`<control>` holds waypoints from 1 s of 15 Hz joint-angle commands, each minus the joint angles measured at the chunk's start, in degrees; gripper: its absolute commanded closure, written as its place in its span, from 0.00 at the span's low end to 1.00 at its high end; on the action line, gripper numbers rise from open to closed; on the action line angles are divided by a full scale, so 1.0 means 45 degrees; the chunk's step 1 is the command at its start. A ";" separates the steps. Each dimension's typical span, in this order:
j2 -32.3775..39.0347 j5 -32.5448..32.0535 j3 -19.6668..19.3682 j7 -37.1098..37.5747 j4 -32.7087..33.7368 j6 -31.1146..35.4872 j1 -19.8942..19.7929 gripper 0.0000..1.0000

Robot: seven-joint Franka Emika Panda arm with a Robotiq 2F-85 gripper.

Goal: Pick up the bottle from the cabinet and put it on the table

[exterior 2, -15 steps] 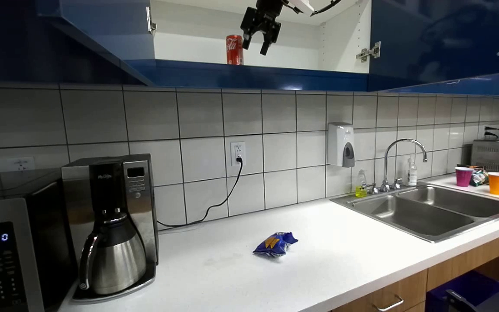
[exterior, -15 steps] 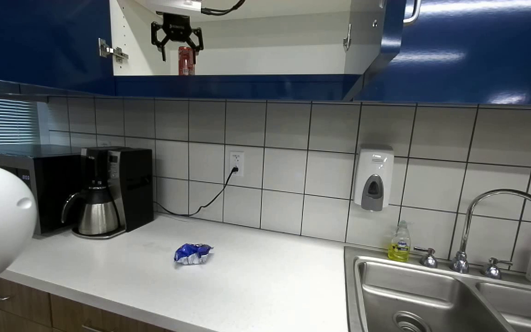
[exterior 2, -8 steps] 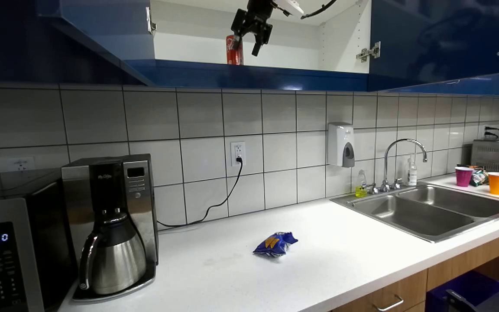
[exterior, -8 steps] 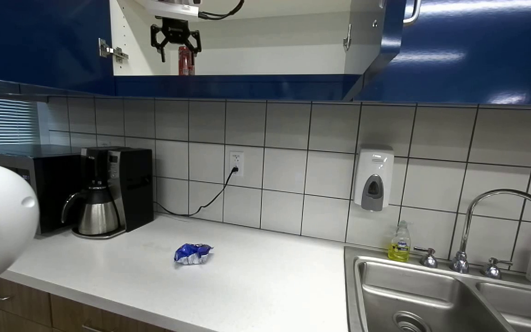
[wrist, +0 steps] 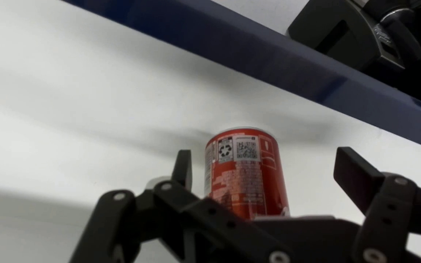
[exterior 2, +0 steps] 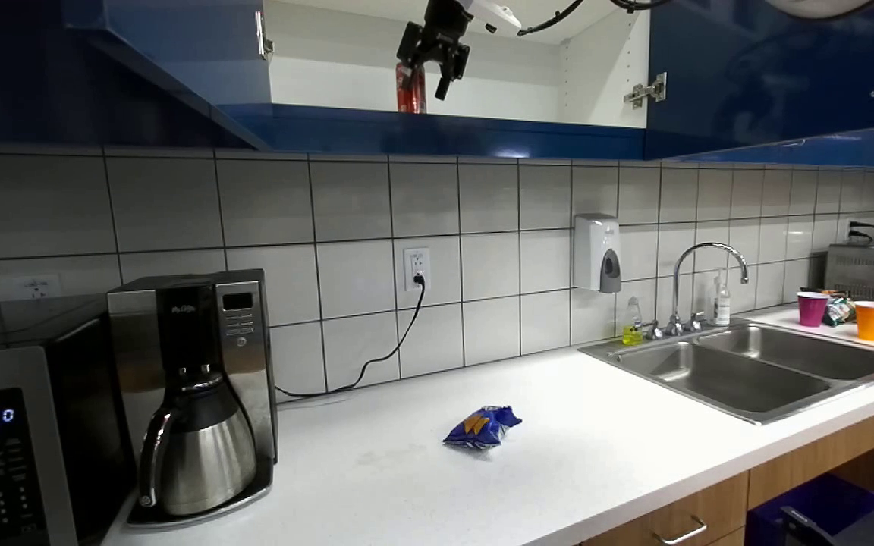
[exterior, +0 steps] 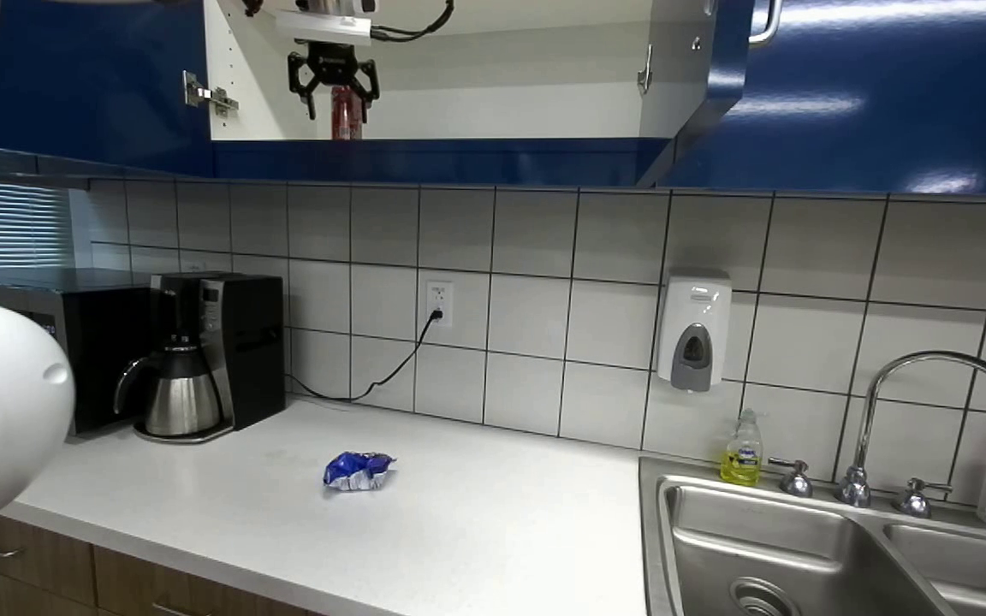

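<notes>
The bottle, a red can with a pale rim, stands upright on the cabinet floor in both exterior views (exterior: 346, 120) (exterior 2: 417, 100). The cabinet (exterior: 442, 161) is open, blue outside and white inside. My gripper (exterior: 338, 114) points down over the can and is open. In the wrist view the can (wrist: 245, 171) stands between the spread fingers (wrist: 356, 177), closer to the left one, with a gap on both sides. Its lower end there is hidden by the gripper. One finger overlaps the can in an exterior view (exterior 2: 424, 89). The table, a white countertop (exterior: 476, 530), lies below.
A blue wrapper (exterior: 358, 470) lies on the countertop. A coffee maker (exterior 2: 194, 394) and a microwave (exterior 2: 4, 425) stand at one end, a steel sink (exterior: 767, 547) at the other. The cabinet's blue front lip (wrist: 232, 47) runs close beside the can. Cabinet doors (exterior: 707, 85) stand open.
My gripper has moved over the can; a finger that was beside the can now overlaps it in an exterior view. More of the arm shows at the frame edges. The can has not moved.
</notes>
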 commanded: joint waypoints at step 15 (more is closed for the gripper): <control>0.2147 -0.0521 -0.0161 0.0788 0.3126 -0.0480 0.0342 0.00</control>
